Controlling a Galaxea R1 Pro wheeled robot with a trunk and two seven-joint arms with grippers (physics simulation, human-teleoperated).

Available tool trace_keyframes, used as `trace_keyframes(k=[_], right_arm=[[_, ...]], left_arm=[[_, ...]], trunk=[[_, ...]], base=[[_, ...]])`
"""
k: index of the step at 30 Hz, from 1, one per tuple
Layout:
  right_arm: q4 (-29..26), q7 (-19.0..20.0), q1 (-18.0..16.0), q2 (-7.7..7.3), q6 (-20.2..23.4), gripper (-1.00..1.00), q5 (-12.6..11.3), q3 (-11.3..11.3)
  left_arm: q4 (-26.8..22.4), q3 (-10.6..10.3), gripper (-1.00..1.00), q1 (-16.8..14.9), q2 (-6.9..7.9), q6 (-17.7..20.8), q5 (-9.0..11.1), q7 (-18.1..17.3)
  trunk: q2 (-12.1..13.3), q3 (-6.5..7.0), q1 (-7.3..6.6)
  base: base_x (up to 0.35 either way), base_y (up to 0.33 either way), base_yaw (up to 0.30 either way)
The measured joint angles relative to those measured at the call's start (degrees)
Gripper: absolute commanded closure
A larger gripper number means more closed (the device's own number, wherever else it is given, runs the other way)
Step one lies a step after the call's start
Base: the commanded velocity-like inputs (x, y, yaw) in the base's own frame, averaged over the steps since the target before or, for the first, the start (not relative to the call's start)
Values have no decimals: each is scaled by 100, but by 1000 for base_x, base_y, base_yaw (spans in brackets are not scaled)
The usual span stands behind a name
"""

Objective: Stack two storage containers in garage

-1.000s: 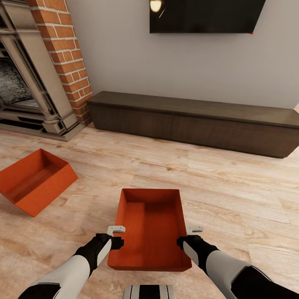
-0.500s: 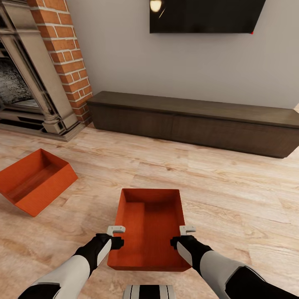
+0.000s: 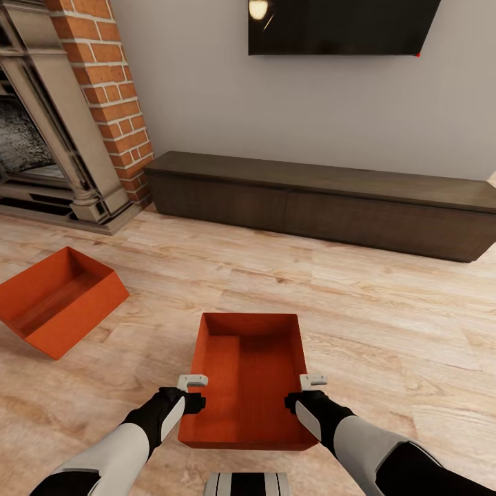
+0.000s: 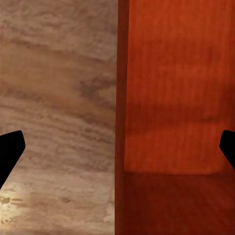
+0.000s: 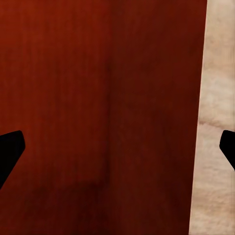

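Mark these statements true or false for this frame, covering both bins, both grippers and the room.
1. Two storage containers sit on wood-plank floor. True.
2. The containers are stacked. False: they lie apart, one nearer the fireplace.
3. The left gripper straddles the near container's wall. True: open, one finger either side.
4. The right gripper is shut. False: it is open across the opposite wall.
5. A red car is in view. False: a TV and a dark cabinet are.
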Motion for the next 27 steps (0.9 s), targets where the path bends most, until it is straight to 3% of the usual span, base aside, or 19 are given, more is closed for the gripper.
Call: trace_keyframes(k=[27], right_arm=[[3, 0, 0, -25, -9, -100, 7, 1]], left_arm=[[0, 1, -100, 0, 8, 0, 0, 0]], trunk=[[0, 0, 0]], base=[[0, 0, 0]])
